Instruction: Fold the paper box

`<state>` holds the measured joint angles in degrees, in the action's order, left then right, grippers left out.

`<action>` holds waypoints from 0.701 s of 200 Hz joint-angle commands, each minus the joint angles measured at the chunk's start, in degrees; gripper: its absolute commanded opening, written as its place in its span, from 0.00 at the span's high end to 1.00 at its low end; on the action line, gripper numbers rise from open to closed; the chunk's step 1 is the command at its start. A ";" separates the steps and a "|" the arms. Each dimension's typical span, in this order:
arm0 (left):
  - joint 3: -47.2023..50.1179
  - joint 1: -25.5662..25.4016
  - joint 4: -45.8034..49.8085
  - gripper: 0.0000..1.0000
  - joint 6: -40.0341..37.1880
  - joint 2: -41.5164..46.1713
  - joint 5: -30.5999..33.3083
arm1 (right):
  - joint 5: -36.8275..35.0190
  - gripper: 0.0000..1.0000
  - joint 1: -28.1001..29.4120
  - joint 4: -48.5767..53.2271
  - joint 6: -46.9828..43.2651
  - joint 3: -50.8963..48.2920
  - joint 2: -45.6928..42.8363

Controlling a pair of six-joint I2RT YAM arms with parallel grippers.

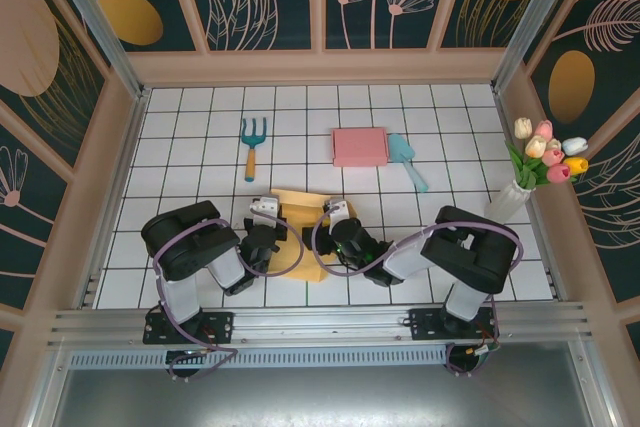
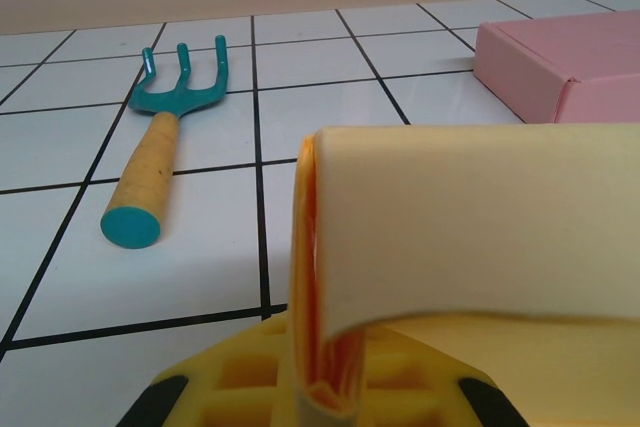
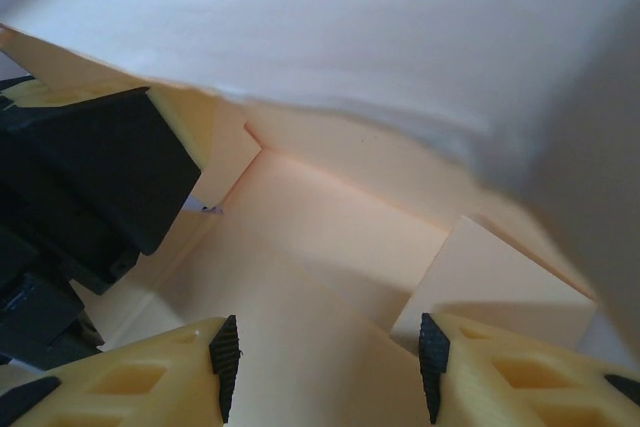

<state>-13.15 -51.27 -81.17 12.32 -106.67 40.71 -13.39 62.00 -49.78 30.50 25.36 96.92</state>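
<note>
Yellow paper box (image 1: 298, 209) near the 6 o'clock edge of the tiled worktop (image 1: 200, 117), centred between both wrists. Long axis roughly 12–6 in the top view, tipped slightly toward 1. Partly folded, near end hidden under the arms. Left tool (image 2: 320, 399) clamped on a doubled-over flap at the box's 9 o'clock side. In the left wrist view, flap upright between the fingers, then curling over toward 3 o'clock, orange showing inside the fold. Right tool (image 3: 328, 377) coming in from the 3 o'clock side, jaws about half apart over an inner panel, raised wall arching overhead. Not gripping anything. Pink box (image 1: 360, 146) at 12–1 o'clock from the yellow one, well apart, lying flat. Teal garden fork (image 1: 252, 147) at 11, tines toward 12, wooden handle toward 6. Teal scoop (image 1: 408, 160) just beside the pink box, at its 3 o'clock. Vase of tulips (image 1: 530, 172) at the worktop's 3 o'clock edge.
</note>
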 commanded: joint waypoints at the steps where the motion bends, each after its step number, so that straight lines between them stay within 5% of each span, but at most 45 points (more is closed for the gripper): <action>1: -0.30 -0.49 2.50 1.00 0.51 -1.08 -2.19 | 1.42 0.46 0.82 -0.18 -0.82 0.36 -1.72; 92: -1.09 -0.48 4.14 1.00 0.60 -1.07 -2.08 | -6.91 0.44 3.07 30.27 -1.76 -4.84 -29.86; 140: -1.37 -0.50 4.44 1.00 0.43 -1.10 -2.47 | -27.62 0.40 0.05 50.30 0.97 -5.63 -44.80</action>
<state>-14.28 -51.35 -79.88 12.32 -106.67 39.48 -28.23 64.25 -12.16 29.34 21.08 56.80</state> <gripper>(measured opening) 0.089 0.591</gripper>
